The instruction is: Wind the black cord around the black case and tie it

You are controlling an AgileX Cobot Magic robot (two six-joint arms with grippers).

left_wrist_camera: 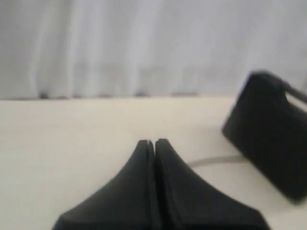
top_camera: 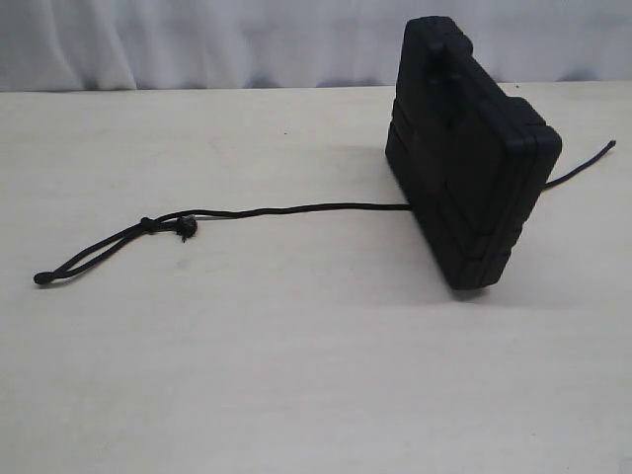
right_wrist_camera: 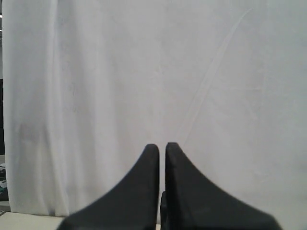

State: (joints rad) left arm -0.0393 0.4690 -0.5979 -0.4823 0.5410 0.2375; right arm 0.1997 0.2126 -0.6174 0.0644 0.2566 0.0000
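Observation:
The black case (top_camera: 469, 148) stands upright on its edge at the right of the pale table, handle at the top. The black cord (top_camera: 296, 209) lies flat, passing under the case; its knotted loop end (top_camera: 118, 242) stretches left and its other end (top_camera: 588, 161) pokes out behind the case on the right. No gripper appears in the exterior view. In the left wrist view my left gripper (left_wrist_camera: 154, 142) is shut on nothing, above the table, with the case (left_wrist_camera: 268, 129) blurred off to one side. My right gripper (right_wrist_camera: 158, 145) is shut and empty, facing the white curtain.
A white curtain (top_camera: 197, 39) hangs behind the table's far edge. The light wooden tabletop (top_camera: 296, 375) spreads in front of the cord and case.

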